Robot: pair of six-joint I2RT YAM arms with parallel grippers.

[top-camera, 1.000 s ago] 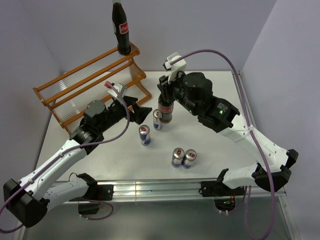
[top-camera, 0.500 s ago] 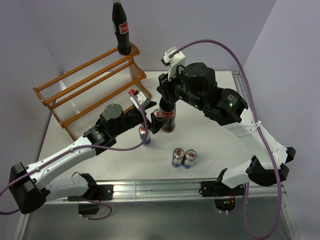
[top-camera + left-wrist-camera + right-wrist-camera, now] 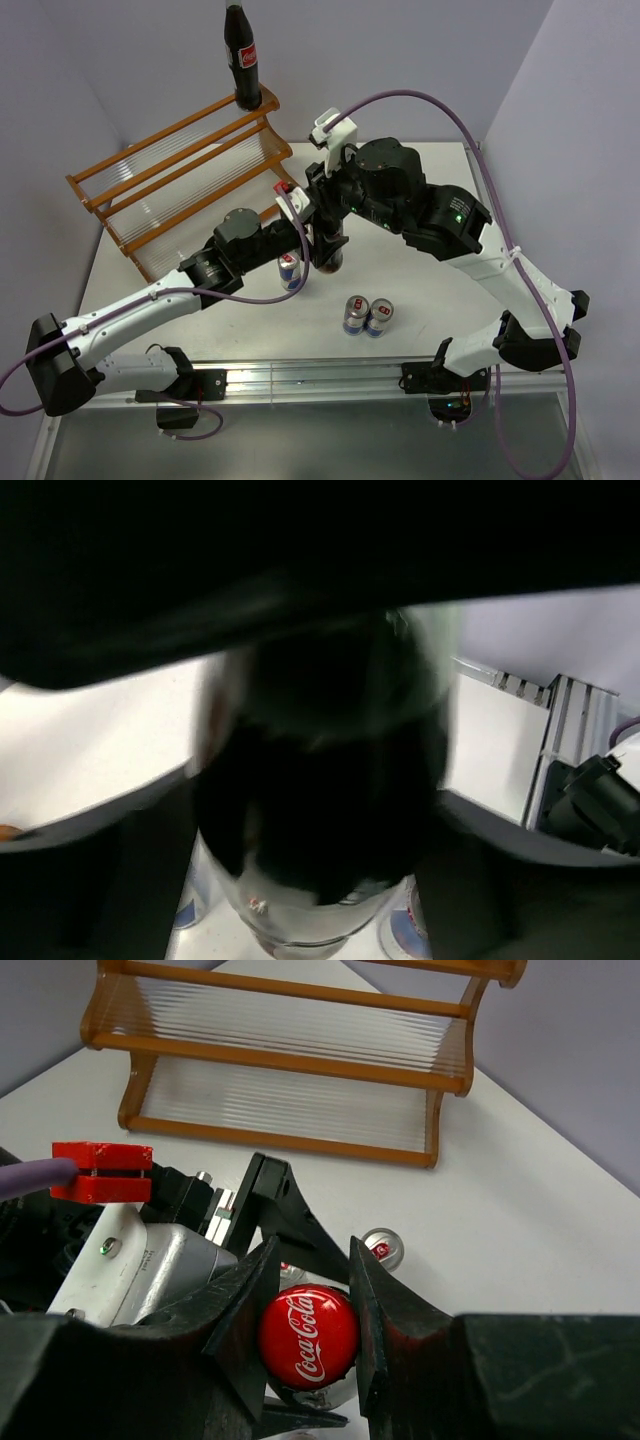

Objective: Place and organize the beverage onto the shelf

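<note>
— While that bottle is in hand, how far along is the job?

— One of six shelved, by my count. Farthest from the shelf (image 3: 300,1062), a pair of cans (image 3: 367,316) stands touching on the table (image 3: 260,325). A third can (image 3: 290,269) stands nearer the shelf, just beside my left gripper (image 3: 318,240). Nearer again, my right gripper (image 3: 306,1295) pinches the second cola bottle (image 3: 308,1338) just under its red cap, upright, near the shelf's right foot. On the shelf itself only the first cola bottle (image 3: 242,55) stands, at the right end of the top tier.

— And the left gripper?

— Its fingers flank that bottle's body. Whether they press it I cannot tell, because its own camera gives a dark blur.

— What does one view add?

— My right wrist view shows a fourth can (image 3: 383,1248) beside the held bottle on the shelf side, hidden from overhead. Only the overhead view shows the shelved bottle.
</note>
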